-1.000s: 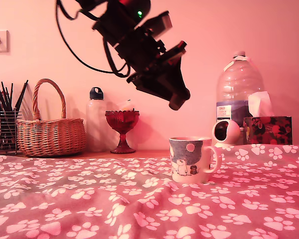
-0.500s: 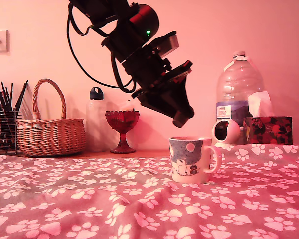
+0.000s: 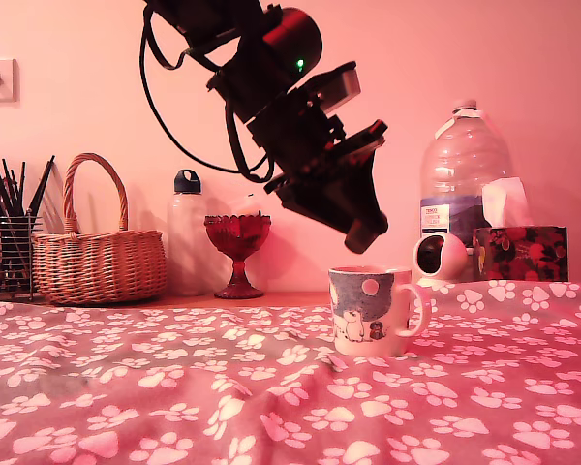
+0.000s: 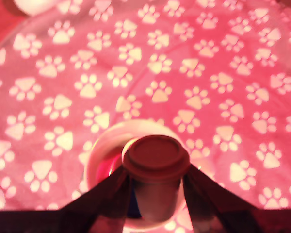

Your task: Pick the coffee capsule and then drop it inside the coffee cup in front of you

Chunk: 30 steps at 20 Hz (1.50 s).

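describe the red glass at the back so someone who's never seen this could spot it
Start at the wicker basket on the exterior view's left, then look right past the white bottle. The red glass stands beside that bottle, behind the paw-print cloth. It is the only stemmed, see-through red thing; the mug nearer the camera is white with a handle.

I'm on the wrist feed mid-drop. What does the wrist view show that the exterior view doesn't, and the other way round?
Wrist view only: how the dark round-topped coffee capsule is clamped between the two black fingers, sitting over the open mouth of the mug; the exterior view just shows the capsule sticking out of the gripper's tip.

Exterior view only: the gap between the gripper and the mug rim, the mug's handle and bear figures, plus the background: wicker basket, red glass goblet, large clear water bottle.

Both: the capsule, the white ceramic mug with a blue-grey band and the pink paw-print cloth.
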Each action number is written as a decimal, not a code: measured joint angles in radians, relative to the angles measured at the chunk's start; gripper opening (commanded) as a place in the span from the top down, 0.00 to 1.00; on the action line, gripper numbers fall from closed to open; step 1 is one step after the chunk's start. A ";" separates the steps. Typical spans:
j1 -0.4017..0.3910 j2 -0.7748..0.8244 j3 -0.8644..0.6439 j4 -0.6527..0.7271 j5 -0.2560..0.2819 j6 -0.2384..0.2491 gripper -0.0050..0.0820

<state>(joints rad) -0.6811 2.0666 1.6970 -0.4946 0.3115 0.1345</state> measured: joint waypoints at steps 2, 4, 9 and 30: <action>0.000 0.025 0.004 0.001 -0.005 0.000 0.61; 0.001 0.049 0.005 -0.002 -0.006 0.000 0.61; 0.000 0.057 0.005 -0.004 -0.006 0.000 0.61; 0.000 0.057 0.005 -0.003 -0.006 0.000 0.61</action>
<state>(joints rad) -0.6807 2.1235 1.7016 -0.4976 0.3050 0.1345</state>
